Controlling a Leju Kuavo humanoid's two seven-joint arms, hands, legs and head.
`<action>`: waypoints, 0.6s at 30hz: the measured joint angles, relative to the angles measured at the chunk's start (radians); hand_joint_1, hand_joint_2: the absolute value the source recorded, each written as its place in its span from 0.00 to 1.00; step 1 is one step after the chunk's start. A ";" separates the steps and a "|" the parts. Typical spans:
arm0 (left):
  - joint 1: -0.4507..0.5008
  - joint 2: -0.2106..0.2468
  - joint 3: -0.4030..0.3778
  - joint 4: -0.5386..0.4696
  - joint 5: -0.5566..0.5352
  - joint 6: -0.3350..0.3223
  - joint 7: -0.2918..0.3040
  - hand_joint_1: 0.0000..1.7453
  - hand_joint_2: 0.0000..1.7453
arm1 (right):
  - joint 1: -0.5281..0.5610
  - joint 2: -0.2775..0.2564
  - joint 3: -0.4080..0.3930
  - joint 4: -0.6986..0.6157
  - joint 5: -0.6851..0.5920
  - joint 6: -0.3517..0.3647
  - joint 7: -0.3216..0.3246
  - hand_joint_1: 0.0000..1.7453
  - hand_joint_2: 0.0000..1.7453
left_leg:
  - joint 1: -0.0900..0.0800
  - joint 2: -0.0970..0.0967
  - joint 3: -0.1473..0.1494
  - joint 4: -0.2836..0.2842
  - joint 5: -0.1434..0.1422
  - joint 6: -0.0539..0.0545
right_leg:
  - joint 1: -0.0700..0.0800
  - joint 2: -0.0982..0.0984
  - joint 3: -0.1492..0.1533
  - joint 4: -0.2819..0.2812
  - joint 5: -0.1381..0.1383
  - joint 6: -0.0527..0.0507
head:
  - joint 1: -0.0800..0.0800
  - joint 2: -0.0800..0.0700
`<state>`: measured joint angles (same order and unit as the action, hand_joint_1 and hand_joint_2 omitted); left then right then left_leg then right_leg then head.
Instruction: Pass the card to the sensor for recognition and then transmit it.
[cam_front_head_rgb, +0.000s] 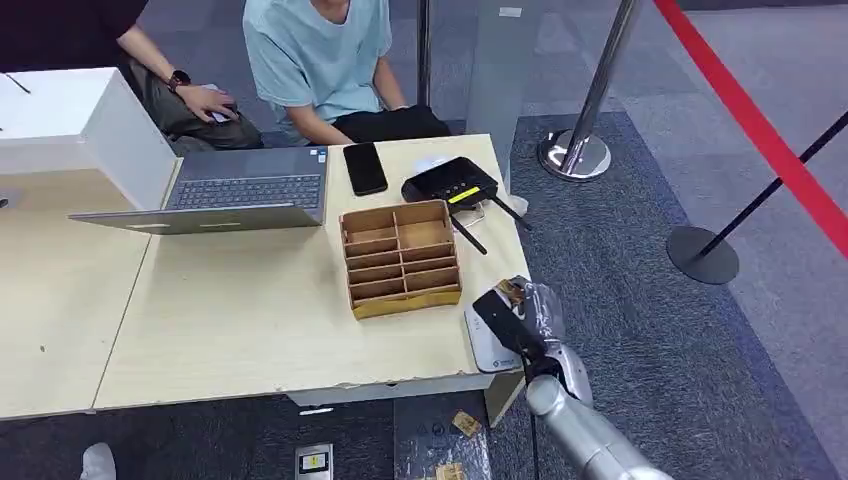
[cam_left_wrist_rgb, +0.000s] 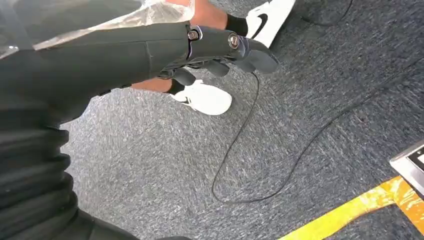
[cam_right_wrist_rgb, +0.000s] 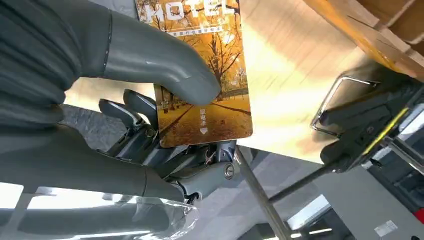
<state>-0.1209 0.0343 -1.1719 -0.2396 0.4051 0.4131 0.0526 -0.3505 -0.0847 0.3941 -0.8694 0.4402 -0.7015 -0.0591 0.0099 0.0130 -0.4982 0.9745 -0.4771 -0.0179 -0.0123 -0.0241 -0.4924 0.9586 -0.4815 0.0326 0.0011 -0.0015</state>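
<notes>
- The right hand (cam_right_wrist_rgb: 150, 125) pinched the card (cam_right_wrist_rgb: 205, 80), thumb pressed on its printed face and the darker fingers behind it; the card's long axis ran out past the fingertips toward the desk.
- In the head view that hand (cam_front_head_rgb: 520, 325) hung at the near right corner of the desk (cam_front_head_rgb: 250, 320), just over the white sensor pad (cam_front_head_rgb: 487, 350) lying there. The card sat just above the sensor, so I judged a short lowering of the card's face onto the pad was all the move needed.
- The left hand (cam_left_wrist_rgb: 220, 50) dangled over the carpet, fingers open and holding nothing, well apart from the desk; the right was plainly nearer.
- Farther back stood the wooden tray (cam_front_head_rgb: 402, 258), then a black router (cam_front_head_rgb: 450, 183), a phone (cam_front_head_rgb: 365, 168) and a laptop (cam_front_head_rgb: 235, 192).
</notes>
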 joint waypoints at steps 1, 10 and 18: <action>0.000 0.000 0.000 0.000 -0.001 -0.002 0.000 0.00 1.00 | -0.004 0.000 0.000 -0.006 0.003 0.000 0.002 1.00 1.00 | 0.000 0.000 0.000 0.000 0.000 0.000 | 0.000 0.000 0.000 0.000 0.000 0.000 | 0.000 0.000; 0.000 0.000 0.000 0.000 -0.016 -0.005 -0.002 0.00 1.00 | -0.054 -0.019 -0.003 -0.112 0.033 0.000 0.076 1.00 1.00 | 0.000 0.000 0.000 0.000 0.000 0.000 | 0.000 0.000 0.000 0.000 0.000 0.000 | 0.000 0.000; 0.000 -0.001 0.000 0.000 -0.034 -0.008 -0.010 0.00 1.00 | -0.142 -0.050 0.008 -0.210 0.053 0.008 0.137 1.00 1.00 | 0.000 0.000 -0.001 0.000 0.000 0.000 | 0.000 0.000 -0.001 0.001 0.000 0.000 | 0.000 0.000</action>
<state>-0.1205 0.0332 -1.1719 -0.2396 0.3712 0.4055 0.0427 -0.4924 -0.1351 0.4021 -1.0792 0.4937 -0.6935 0.0778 0.0097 0.0130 -0.4990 0.9747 -0.4770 -0.0179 -0.0126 -0.0241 -0.4931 0.9591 -0.4813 0.0329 0.0015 -0.0015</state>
